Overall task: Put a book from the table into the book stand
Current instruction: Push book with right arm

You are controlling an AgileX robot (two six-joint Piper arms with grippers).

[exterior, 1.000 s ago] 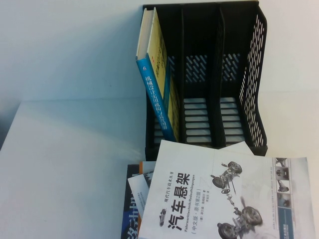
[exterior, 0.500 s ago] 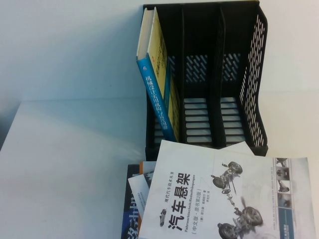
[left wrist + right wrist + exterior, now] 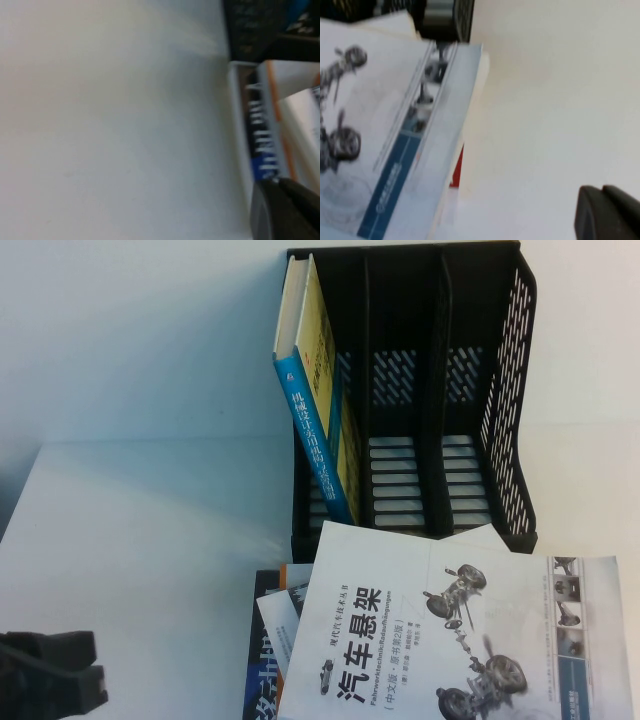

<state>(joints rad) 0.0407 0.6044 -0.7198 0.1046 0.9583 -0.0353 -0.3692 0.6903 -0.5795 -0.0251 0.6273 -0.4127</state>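
The book (image 3: 440, 630), white with a grey suspension drawing and black title, lies face up on top of a pile at the table's (image 3: 150, 540) front, just before the black book stand (image 3: 505, 390). It also shows in the right wrist view (image 3: 385, 125). My left gripper (image 3: 60, 675) is at the front left corner, well left of the pile, fingers together and empty; it also shows in the left wrist view (image 3: 282, 200). My right gripper (image 3: 602, 210) is shut and empty over bare table beside the book's edge; it is out of the high view.
A thick yellow book with a blue spine (image 3: 315, 430) leans in the stand's left slot; the middle and right slots hold nothing. Other books (image 3: 270, 640) lie under the top book, their edges showing in the left wrist view (image 3: 265, 130).
My left gripper has come into the high view at the bottom left corner. The books and the stand have not moved.
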